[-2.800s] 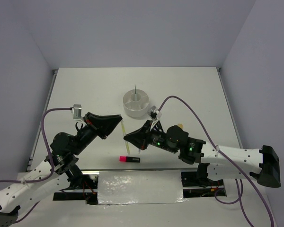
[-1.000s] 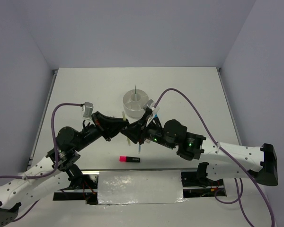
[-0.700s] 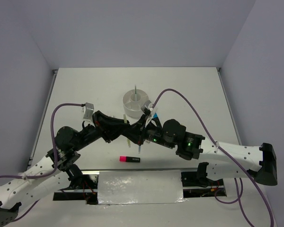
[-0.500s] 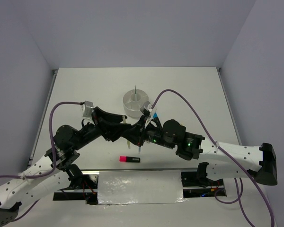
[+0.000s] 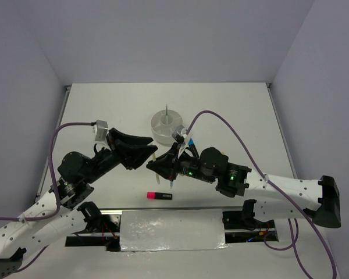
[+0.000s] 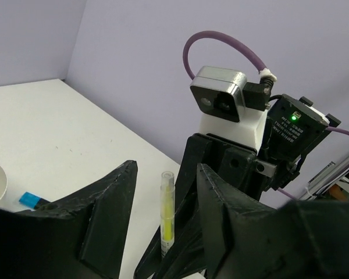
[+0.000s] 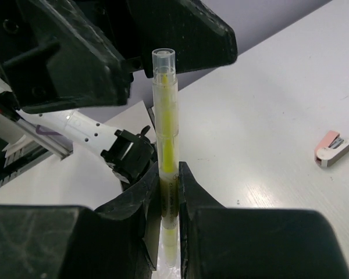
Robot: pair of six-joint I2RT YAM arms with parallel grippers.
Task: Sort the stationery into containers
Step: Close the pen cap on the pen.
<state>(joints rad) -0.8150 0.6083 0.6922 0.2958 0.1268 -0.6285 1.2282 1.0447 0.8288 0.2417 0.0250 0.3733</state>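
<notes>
Top view: left gripper (image 5: pixel 151 146), jaws released, stands just beside the thin clear-barrelled yellow plastic stick (image 5: pixel 155 157). The right gripper (image 5: pixel 153 167) grasps it, and the round white divided cup (image 5: pixel 167 129) lies beyond both. Left wrist view: the stick is upright between the spread jaws, apparently touching neither. Right wrist view: jaws clenched on the stick's middle, part of it above them. Advised: the left closes on the stick's upper end, and the right, gripping firmly, lowers the stick end-first into a compartment.

Left hand (image 6: pixel 166 167) spread; yellow stick (image 6: pixel 167 221) upright between its fingers (image 6: pixel 104 212), middle pinched by right hand (image 6: pixel 163 256).
</notes>
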